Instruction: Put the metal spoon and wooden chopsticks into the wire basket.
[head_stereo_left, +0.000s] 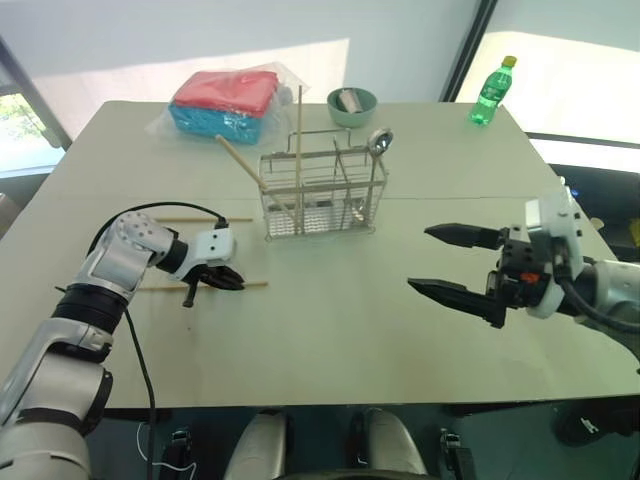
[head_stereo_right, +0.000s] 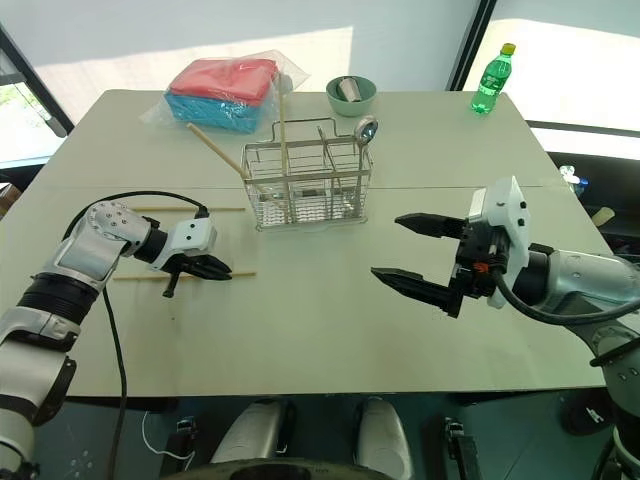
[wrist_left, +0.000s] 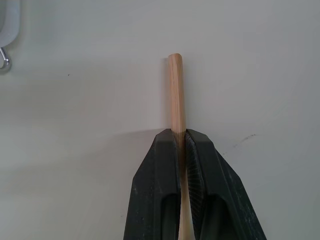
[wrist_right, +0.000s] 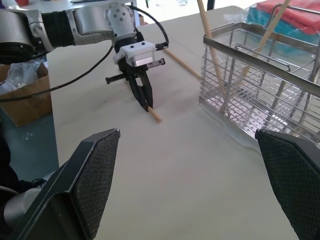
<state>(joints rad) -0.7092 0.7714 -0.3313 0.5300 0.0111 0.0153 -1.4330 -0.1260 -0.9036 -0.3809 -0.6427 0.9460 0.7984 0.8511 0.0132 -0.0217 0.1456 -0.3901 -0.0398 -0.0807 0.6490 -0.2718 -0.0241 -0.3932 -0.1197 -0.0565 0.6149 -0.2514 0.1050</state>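
Observation:
My left gripper is shut on one wooden chopstick that lies flat on the table, its tip sticking out past the fingers. A second chopstick lies loose just beyond it. The wire basket stands mid-table. It holds one upright chopstick, one leaning out to the left, and the metal spoon, bowl up at its right end. My right gripper hovers open and empty to the right of the basket, above the table.
Behind the basket sit a small green bowl, a plastic bag of red and blue cloths and, at the far right corner, a green bottle. The table's front edge runs close below both arms.

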